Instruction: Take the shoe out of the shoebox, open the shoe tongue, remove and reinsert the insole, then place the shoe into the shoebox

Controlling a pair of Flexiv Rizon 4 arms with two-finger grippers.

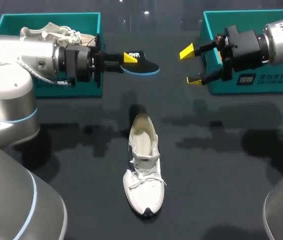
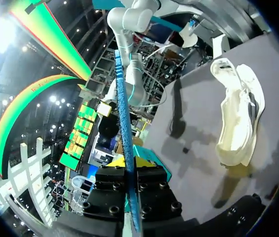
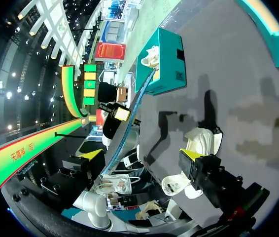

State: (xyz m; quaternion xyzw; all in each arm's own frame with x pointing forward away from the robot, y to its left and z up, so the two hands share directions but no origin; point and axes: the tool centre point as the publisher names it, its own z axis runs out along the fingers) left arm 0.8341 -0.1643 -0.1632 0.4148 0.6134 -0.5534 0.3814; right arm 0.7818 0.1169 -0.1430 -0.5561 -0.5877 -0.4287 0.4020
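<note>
left gripper (image 1: 124,59) is clamped on one side of a flat dark insole with a blue edge (image 1: 144,66), holding it out in the air just to the right of the open teal cardboard shoebox (image 1: 89,20) at the table's left rear. a second pale laced shoe (image 1: 56,32) lies inside that box. from the left wrist the insole (image 2: 122,118) shows edge-on, pinched between the fingers. right gripper (image 1: 191,65) faces it, yellow tips spread wide with nothing between them, by the other teal shoebox (image 1: 261,85). the white laced sneaker (image 1: 142,170) lies on the black table (image 1: 221,165) near the middle, toe toward the robot, well apart from both boxes.
</note>
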